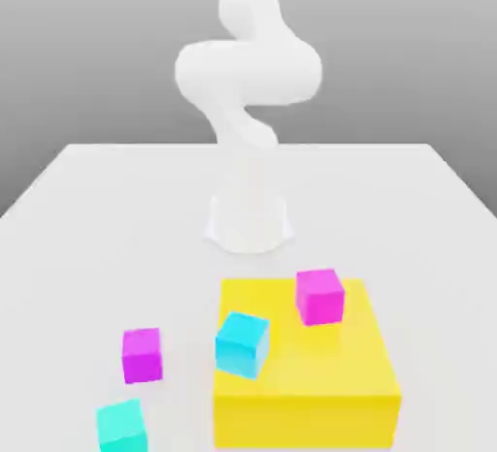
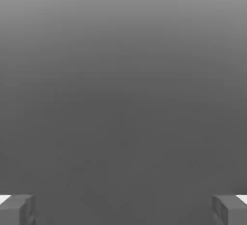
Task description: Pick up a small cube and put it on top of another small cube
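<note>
Yellow block (image 1: 320,382) sits on the white table (image 1: 87,208) near the arm's base (image 1: 249,222), a raised platform. On it: one magenta cube (image 1: 320,296), flat, and a cyan cube (image 1: 242,344) turned a little, near the block's edge toward the exterior view's left. Down on the table, a second magenta cube (image 1: 142,354) and a teal cube (image 1: 121,426), apart from each other. Gripper (image 2: 123,209) fully spread, fingertips (image 2: 17,209) at the frame's far sides, nothing between them. Nothing picked yet; likely just starting.
</note>
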You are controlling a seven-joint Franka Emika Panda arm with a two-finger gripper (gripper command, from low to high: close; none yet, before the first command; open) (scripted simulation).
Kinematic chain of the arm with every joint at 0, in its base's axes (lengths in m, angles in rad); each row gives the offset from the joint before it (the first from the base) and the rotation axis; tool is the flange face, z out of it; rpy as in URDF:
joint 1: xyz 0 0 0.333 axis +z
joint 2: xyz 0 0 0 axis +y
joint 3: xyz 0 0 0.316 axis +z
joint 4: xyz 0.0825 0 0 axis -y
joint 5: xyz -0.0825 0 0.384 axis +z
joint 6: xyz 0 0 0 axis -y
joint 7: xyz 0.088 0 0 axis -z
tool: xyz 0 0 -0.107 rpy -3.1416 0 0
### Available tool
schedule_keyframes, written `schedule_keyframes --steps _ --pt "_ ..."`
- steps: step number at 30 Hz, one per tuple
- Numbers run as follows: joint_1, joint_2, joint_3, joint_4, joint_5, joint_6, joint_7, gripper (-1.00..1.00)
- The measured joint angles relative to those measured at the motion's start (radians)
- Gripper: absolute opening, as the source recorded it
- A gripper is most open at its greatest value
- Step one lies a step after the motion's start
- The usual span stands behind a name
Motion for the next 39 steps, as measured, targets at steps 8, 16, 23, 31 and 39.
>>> schedule_keyframes --steps 8,16,23,31,39 --pt "0.037 0.294 -0.108 -0.016 0.027 0.097 -0.19 0.0" --pt "0.042 0.585 -0.188 -0.031 0.094 0.191 -0.405 0.0" --pt "-0.01 0.841 -0.202 -0.043 0.152 0.272 -0.592 0.0" --pt "-0.091 1.128 -0.157 -0.032 0.2 0.415 -0.736 0.0" --pt "-0.116 1.201 -0.128 -0.017 0.227 0.469 -0.757 -1.0"
